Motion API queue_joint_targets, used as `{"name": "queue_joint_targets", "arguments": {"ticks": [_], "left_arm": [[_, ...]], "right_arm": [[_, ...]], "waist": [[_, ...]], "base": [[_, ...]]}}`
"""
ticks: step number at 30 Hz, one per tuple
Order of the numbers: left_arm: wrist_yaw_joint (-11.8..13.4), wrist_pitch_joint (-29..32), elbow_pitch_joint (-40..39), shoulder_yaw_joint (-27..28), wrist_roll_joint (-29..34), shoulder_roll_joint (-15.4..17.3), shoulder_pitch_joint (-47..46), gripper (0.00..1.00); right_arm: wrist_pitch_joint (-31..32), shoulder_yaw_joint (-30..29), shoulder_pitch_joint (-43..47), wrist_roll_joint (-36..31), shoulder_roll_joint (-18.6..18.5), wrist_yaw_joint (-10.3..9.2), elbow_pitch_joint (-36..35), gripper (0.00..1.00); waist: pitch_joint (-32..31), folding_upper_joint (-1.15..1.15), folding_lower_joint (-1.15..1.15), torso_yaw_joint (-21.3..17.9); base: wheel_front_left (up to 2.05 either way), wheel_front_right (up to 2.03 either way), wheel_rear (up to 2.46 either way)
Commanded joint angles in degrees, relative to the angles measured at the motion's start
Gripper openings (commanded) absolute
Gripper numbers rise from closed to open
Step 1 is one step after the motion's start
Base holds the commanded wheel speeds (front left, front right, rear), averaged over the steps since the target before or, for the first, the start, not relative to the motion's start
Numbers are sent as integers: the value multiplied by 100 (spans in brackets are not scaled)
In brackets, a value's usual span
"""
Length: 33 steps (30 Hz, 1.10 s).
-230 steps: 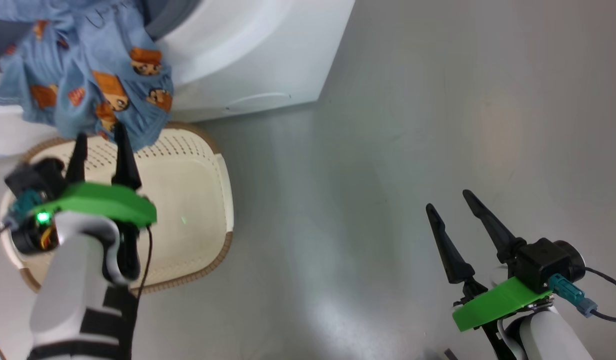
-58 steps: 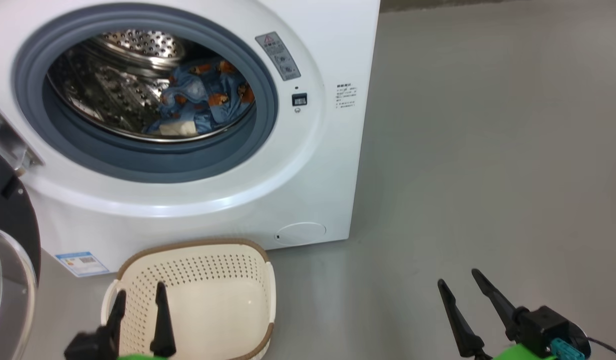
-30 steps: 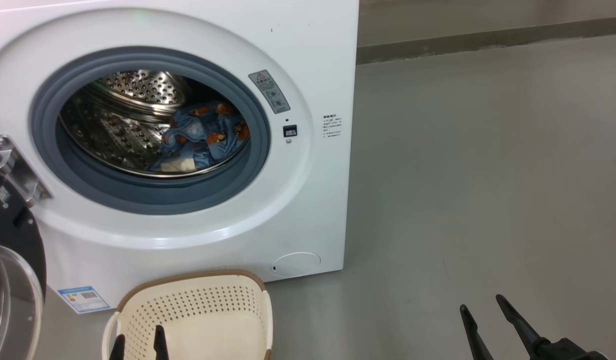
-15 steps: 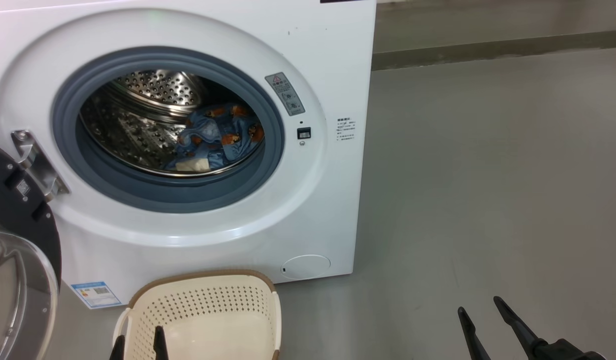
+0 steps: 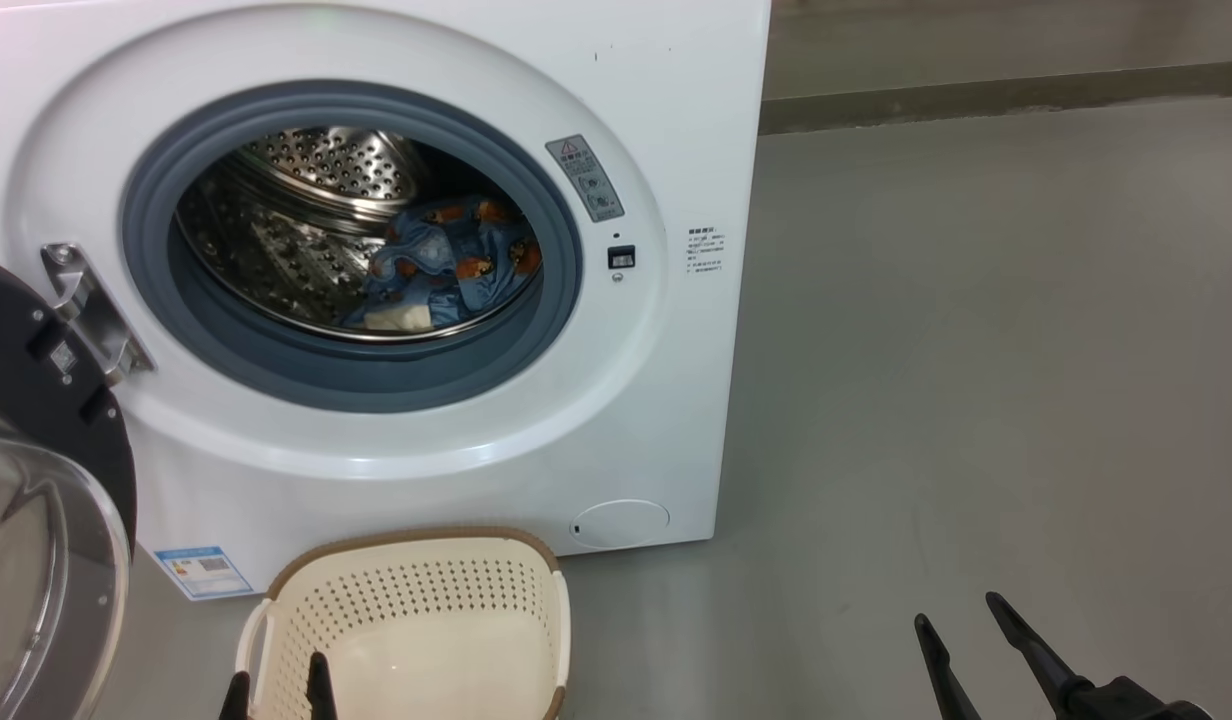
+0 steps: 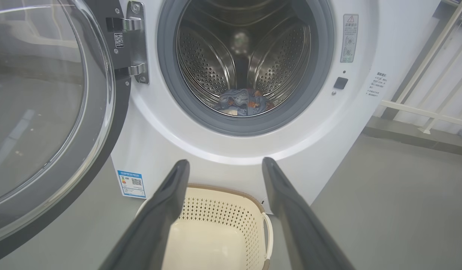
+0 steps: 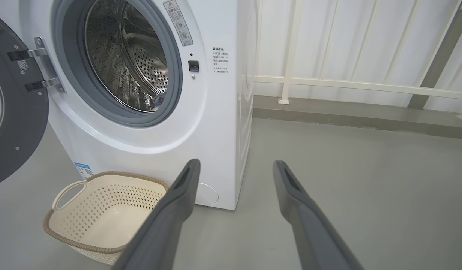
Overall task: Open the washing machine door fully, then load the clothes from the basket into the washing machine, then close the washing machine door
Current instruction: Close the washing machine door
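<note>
**Clothes (image 5: 456, 265) have gone inside the washing machine (image 5: 666, 420)**

Seconds earlier the light blue garment hung over the machine's lip, above the basket (image 5: 406, 590). Now it lies bunched with a scrap of cream cloth at the bottom of the perforated steel drum (image 5: 306, 170), behind the grey seal (image 5: 376, 385). The washing machine door (image 5: 26, 380) stands swung wide to the left on its metal hinge (image 5: 91, 310). The basket sits on the grey floor (image 5: 976, 350) just in front of the machine, near the blue label (image 5: 204, 571), with its bare cream bottom showing. The left jaws hover above the basket, released, fingers (image 6: 171, 198) spread apart and grasping nothing. The right jaws hang over the floor well to the right, likewise released, fingers (image 7: 182, 195) apart.
</note>
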Motion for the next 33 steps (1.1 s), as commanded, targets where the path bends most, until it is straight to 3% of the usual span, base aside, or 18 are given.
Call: {"name": "queue_joint_targets", "arguments": {"ticks": [1, 13, 24, 33], "left_arm": [[51, -37, -116, 182, -18, 52, -137, 100], [66, -37, -172, 195, 57, 52, -137, 100], [32, -37, -143, 214, 72, 52, -156, 100], [38, -37, -199, 185, 309, 52, -243, 100]], "right_arm": [[-27, 160, -216, -7, -105, 9, -120, 100], [-27, 216, -258, 21, -103, 9, -99, 100], [-27, 202, -257, 19, -79, 9, -105, 100], [-27, 232, -371, 21, -108, 9, -124, 100]], "waist": [[7, 0, 0, 4], [27, 0, 0, -1], [48, 0, 0, 3], [75, 0, 0, 539]], "base": [[-124, 124, 0], [-136, 136, 0], [-20, 20, 0], [0, 0, 0]]}}
